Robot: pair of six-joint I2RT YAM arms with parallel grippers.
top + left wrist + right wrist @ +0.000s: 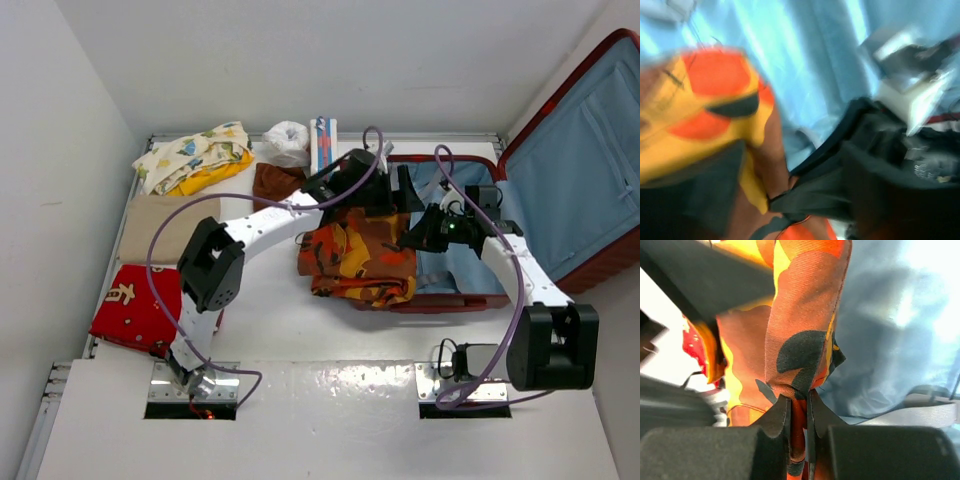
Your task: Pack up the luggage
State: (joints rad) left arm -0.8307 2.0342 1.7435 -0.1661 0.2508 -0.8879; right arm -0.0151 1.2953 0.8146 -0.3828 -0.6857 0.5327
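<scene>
Across luggage (580,150) edge, orange patterned cloth (355,262)

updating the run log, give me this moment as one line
right gripper: shut on orange cloth | left gripper: view blurred, open | cloth: at suitcase rim, not fully inside

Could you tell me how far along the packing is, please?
Done: the suitcase lies open. In hand: the right gripper pinches the orange cloth, which lies across the suitcase's edge. To go: the red cloth, tan cloth and yellow-patterned cloth lie on the table.
</scene>
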